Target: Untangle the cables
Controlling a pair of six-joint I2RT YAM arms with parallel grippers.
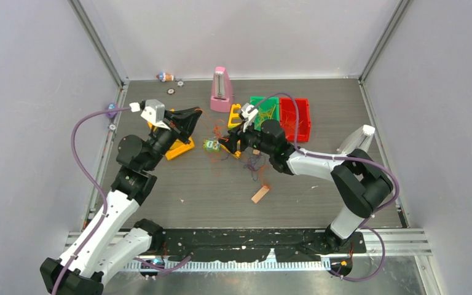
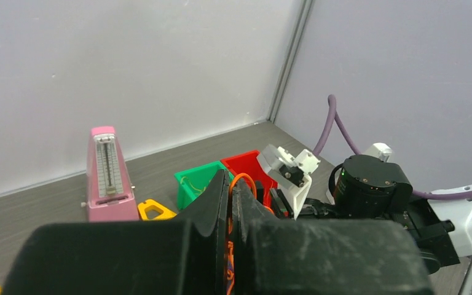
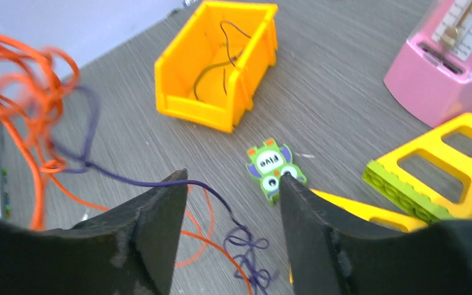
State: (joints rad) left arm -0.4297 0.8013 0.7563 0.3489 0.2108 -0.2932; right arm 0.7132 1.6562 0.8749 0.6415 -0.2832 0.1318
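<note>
The left gripper (image 2: 230,184) pinches limp, featherlight orange cable (image 2: 244,180); the right gripper (image 3: 232,182), spread, straddles a purple cable (image 3: 246,238), probably best grabbed clear of its knot.

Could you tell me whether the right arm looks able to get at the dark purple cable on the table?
Probably yes: the right gripper hangs open right over the purple cable, and nothing covers that stretch of it.

Three bins (image 1: 306,120), one metronome (image 1: 222,89) (pink)
</note>
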